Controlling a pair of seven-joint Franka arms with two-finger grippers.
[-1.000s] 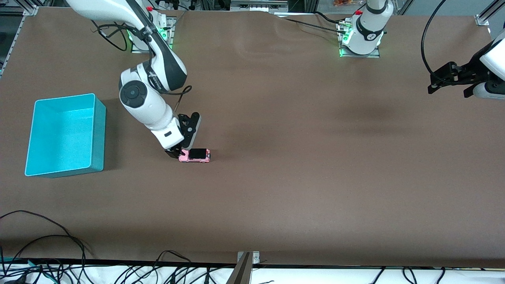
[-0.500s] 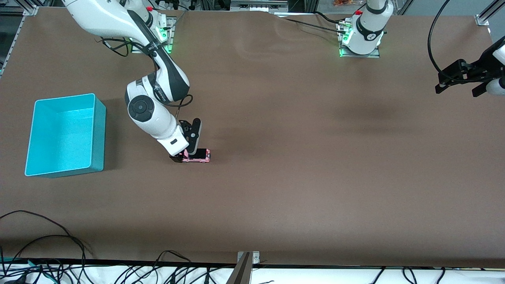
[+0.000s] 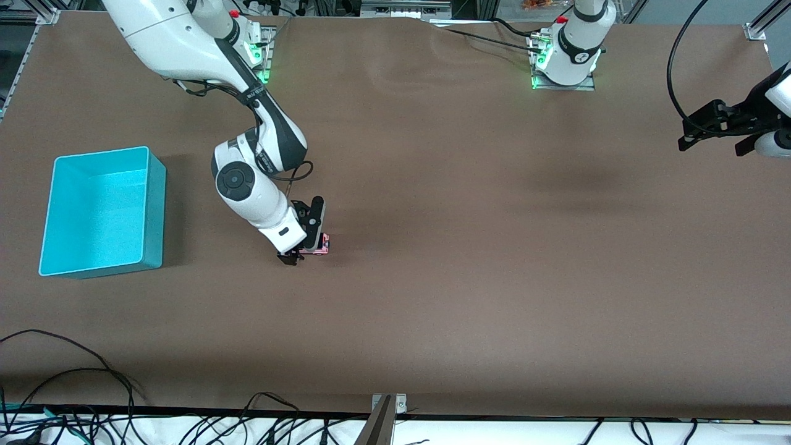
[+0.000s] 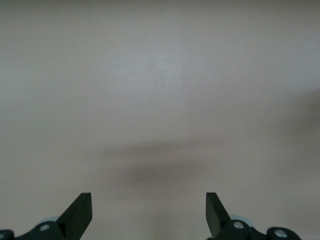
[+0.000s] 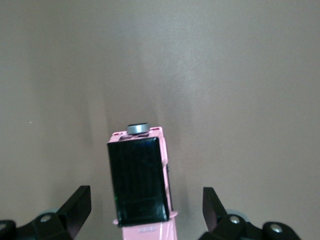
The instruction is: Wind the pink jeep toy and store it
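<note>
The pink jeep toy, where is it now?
The pink jeep toy stands on the table between the right gripper's open fingers, beside the turquoise bin.

— How many toys do I have on the tabletop (image 3: 469, 278)?
— One jeep (image 3: 320, 243), pink with a black roof.
— And bins?
— One bin (image 3: 102, 210), turquoise.
— My arms?
— Two, each with one gripper: the right gripper (image 3: 299, 250) and the left gripper (image 3: 717, 133).
— Fingers?
— Two on each gripper, so four in all. My right wrist view shows both of its fingers (image 5: 75, 207), one on each side of the jeep; my left wrist view shows both of its fingers (image 4: 80, 212) too.
— Bases?
— Two, along the tabletop's edge.
</note>
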